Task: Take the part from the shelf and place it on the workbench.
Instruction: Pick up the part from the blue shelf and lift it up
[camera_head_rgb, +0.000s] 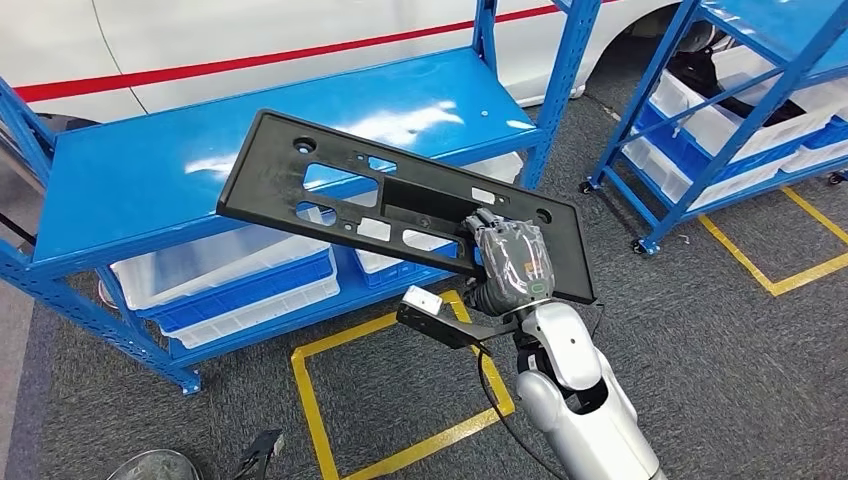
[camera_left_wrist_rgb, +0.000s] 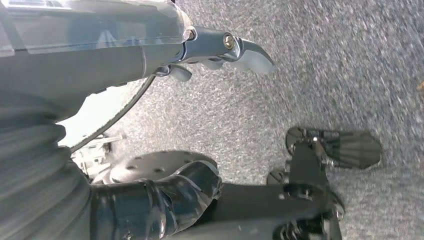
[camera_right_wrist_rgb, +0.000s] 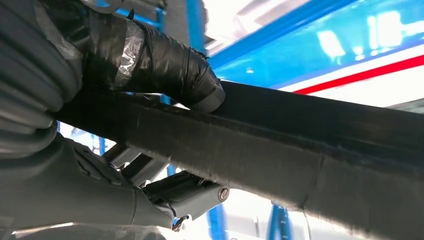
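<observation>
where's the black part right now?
In the head view, the black part is held up by the right hand at its right end, tilted over the blue shelf.

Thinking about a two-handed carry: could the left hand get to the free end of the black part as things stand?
Probably not right away: the left hand hangs low over the carpet, holding nothing, while the right hand holds the black part up over the blue shelf.

We hold the black part (camera_head_rgb: 400, 205) in our right hand (camera_head_rgb: 512, 262), gripping its near-right edge, tilted above the blue shelf (camera_head_rgb: 150, 170).
</observation>
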